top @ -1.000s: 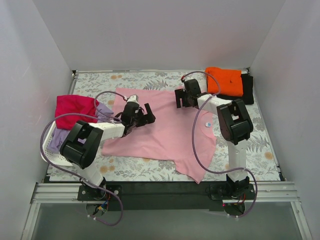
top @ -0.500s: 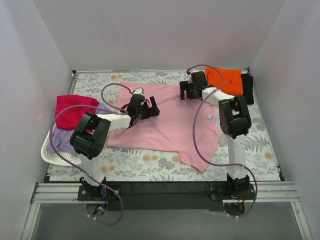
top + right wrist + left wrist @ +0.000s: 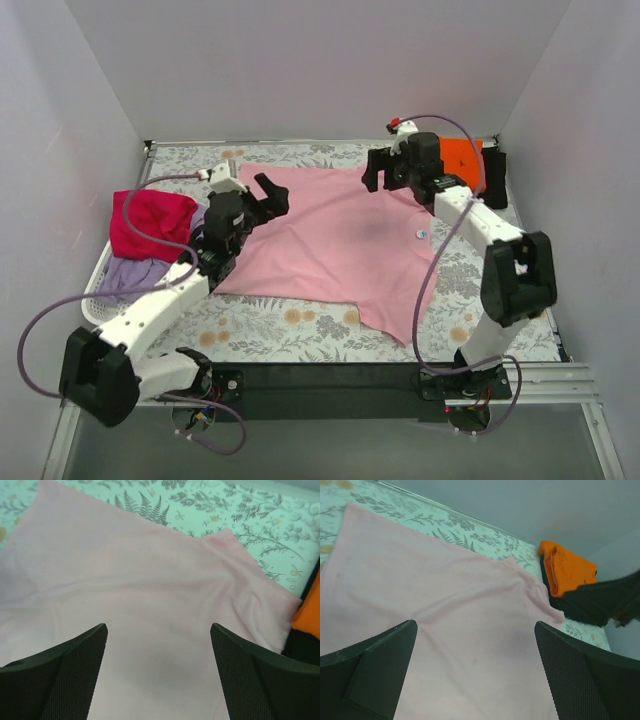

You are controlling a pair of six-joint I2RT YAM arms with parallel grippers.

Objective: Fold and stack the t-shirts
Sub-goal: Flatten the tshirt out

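Note:
A light pink t-shirt (image 3: 335, 245) lies spread flat on the leaf-patterned table; it also fills the left wrist view (image 3: 455, 610) and the right wrist view (image 3: 150, 605). My left gripper (image 3: 268, 193) is open and empty, raised over the shirt's far left corner. My right gripper (image 3: 378, 172) is open and empty, raised over the shirt's far right edge. A folded orange shirt (image 3: 455, 160) lies on a black one (image 3: 495, 180) at the far right. A magenta-red shirt (image 3: 150, 220) and a lavender one (image 3: 120, 275) lie in the basket at the left.
A white laundry basket (image 3: 100, 305) sits at the table's left edge. Grey walls close in the table on three sides. The orange and black stack also shows in the left wrist view (image 3: 567, 570), with part of the other arm in front of it.
Both grippers have let go of the pink shirt and lifted up and back from it. The shirt's far edge now lies flat and spread out near the back of the table.

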